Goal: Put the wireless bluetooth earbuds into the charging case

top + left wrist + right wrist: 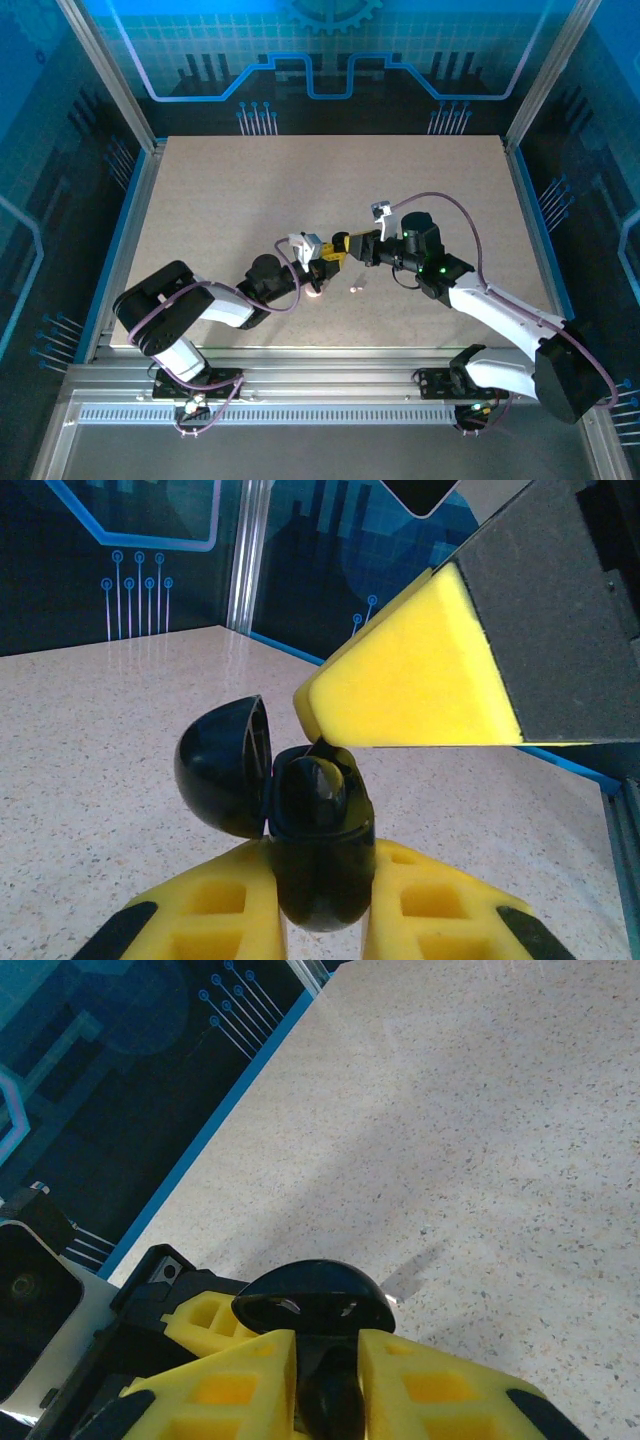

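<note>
My left gripper is shut on the black charging case, held upright with its round lid swung open to the left. A black curved earbud sits in the case's mouth. From above right, my right gripper comes down on it, and its yellow finger touches the top of the case. Between the right fingers is the dark earbud, with the case lid just beyond. In the top view both grippers meet at mid-table. A whitish-pink item lies on the table nearby.
A round pale pink item rests on the table just below the left gripper. The speckled beige tabletop is bounded by blue rails and metal posts. The left wrist camera housing is close to the right fingers.
</note>
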Controlling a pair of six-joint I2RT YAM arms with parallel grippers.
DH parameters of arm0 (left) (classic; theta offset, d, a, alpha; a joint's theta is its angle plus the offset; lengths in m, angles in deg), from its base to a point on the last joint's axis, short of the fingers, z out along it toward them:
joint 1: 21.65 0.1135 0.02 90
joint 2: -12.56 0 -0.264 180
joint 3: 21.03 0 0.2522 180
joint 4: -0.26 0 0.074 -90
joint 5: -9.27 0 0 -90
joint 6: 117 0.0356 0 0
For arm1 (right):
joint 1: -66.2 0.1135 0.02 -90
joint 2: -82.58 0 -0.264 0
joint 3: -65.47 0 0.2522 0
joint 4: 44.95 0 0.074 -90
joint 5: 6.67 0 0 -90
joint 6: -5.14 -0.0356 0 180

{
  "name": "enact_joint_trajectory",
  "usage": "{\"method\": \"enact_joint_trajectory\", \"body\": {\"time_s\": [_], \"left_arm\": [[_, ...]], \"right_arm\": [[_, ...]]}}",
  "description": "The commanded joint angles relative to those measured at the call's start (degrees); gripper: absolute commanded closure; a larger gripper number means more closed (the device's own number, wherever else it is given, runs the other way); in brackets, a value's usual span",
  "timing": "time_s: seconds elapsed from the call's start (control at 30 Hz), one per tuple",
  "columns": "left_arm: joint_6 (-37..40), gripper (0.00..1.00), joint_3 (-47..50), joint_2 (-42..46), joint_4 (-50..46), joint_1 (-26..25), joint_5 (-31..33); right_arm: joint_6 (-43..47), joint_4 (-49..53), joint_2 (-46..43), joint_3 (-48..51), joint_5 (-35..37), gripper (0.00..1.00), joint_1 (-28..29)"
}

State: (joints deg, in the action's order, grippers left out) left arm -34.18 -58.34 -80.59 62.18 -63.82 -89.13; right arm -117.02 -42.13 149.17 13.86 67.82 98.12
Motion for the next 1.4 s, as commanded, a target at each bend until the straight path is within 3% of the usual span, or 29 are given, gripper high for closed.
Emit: {"method": "enact_joint_trajectory", "body": {"time_s": [0.0, 0.33, 0.6, 0.77, 0.93, 1.03, 1.23, 1.37], "left_arm": [[0.6, 0.93, -1.5, 2.4, 4.7, -0.1, -0.1], [0.7, 0.93, -1.0, 2.1, 4.6, 0.0, 0.9], [1.3, 0.93, 0.0, 1.2, 4.4, 0.1, 4.8], [0.4, 0.93, 1.9, 2.1, 4.2, 1.3, 6.8], [0.2, 0.93, 4.3, 5.1, 1.3, 1.8, 8.9], [0.1, 0.93, 6.3, 7.7, -0.4, 2.0, 10.6], [0.2, 0.93, 9.4, 15.0, -8.0, 2.2, 12.9], [1.1, 0.93, 10.2, 19.5, -13.4, 2.3, 14.0]], "right_arm": [[0.1, 2.4, 0.0, 1.3, -0.7, 0.74, 0.4], [0.8, 4.9, -1.9, -0.1, 1.9, 0.66, -0.3], [0.6, 18.7, 0.4, -4.3, 4.4, 0.65, -0.5], [0.6, 36.9, 2.6, -9.4, 7.2, 0.64, 1.6], [-5.5, 56.0, 5.7, -14.8, 12.4, 0.63, 9.9], [-11.3, 62.1, 8.2, -15.6, 13.1, 0.63, 15.1], [-20.6, 63.4, 14.4, -15.7, 12.1, 0.6, 23.3], [-21.9, 60.9, 19.8, -15.7, 10.4, 0.6, 25.6]]}}
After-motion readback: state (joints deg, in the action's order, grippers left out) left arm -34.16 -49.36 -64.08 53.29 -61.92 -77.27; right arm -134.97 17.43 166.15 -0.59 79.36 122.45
